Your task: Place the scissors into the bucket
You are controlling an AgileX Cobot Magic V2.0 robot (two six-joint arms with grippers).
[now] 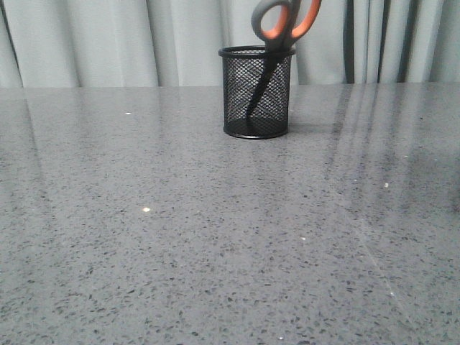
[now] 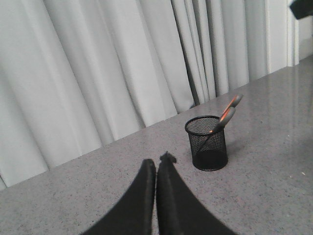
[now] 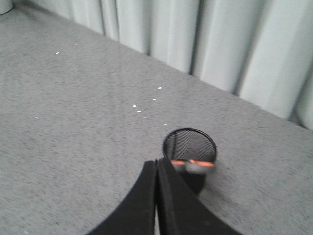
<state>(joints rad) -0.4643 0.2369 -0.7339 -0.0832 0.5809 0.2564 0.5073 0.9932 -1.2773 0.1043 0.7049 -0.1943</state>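
Note:
The black wire-mesh bucket point(image 1: 257, 92) stands upright on the grey table toward the back. The scissors point(image 1: 284, 21) stand in it blades down, leaning against the rim, with the grey and orange handle loops sticking out above. The left wrist view shows the bucket point(image 2: 207, 143) with the scissors point(image 2: 228, 113) well ahead of my left gripper point(image 2: 156, 162), which is shut and empty. My right gripper point(image 3: 157, 163) is shut with nothing in it; in its view the bucket point(image 3: 190, 147) and the scissors' handles point(image 3: 192, 165) lie just beyond its tips. A bit of my right gripper appears at the right edge of the front view.
Speckled grey tabletop point(image 1: 215, 237) spreads from the bucket to the front edge. Pale curtains point(image 1: 108, 43) hang along the table's far side. A dark object point(image 2: 303, 7) shows at one corner of the left wrist view.

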